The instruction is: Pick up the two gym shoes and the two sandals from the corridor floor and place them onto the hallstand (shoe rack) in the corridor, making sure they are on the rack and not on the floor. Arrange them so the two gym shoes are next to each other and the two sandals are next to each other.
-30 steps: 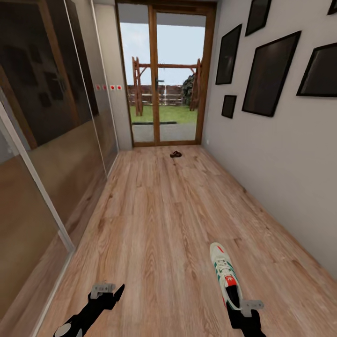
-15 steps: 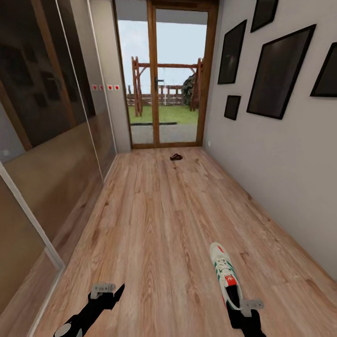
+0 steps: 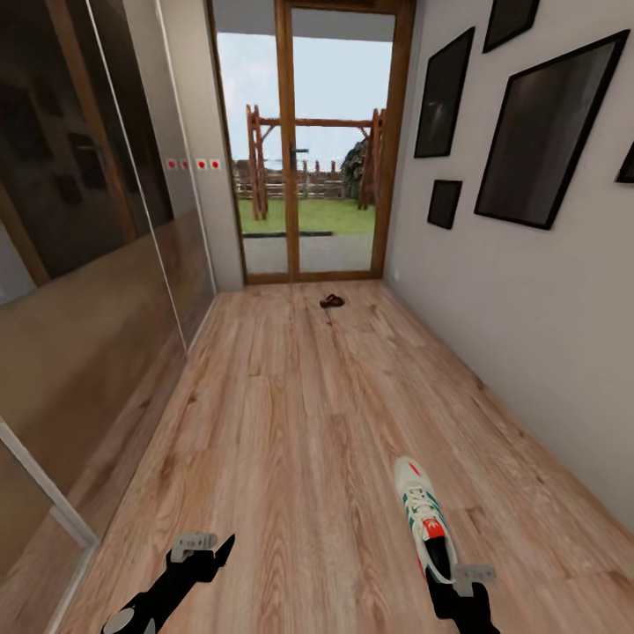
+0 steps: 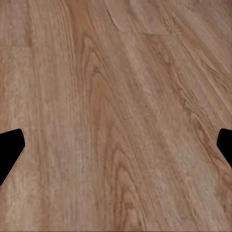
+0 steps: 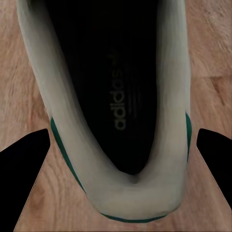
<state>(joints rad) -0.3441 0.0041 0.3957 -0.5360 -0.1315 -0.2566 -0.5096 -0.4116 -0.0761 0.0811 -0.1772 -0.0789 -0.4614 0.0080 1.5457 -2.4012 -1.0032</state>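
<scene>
Narrow corridor with light brown wood-grain plank floor (image 3: 291, 423), ending at a wood-framed glass door (image 3: 304, 150) onto a garden. Dark glossy wardrobe panels (image 3: 88, 220) along the left wall; black-framed pictures (image 3: 546, 132) on the pale right wall.

White lace-up trainer with green side stripes and a red-orange tongue patch (image 3: 423, 515) in the head view, toe pointing away, heel at the right gripper (image 3: 464, 583). From the right wrist: heel opening of the trainer (image 5: 116, 96), dark insole, black fingers (image 5: 24, 179) either side of the heel, clamped or merely alongside — cannot tell.

Left gripper (image 3: 204, 548) low over bare planks; from its wrist, black fingertips (image 4: 9, 152) wide apart, holding nothing.

Small brown sandal (image 3: 332, 301) far off, near the door.
</scene>
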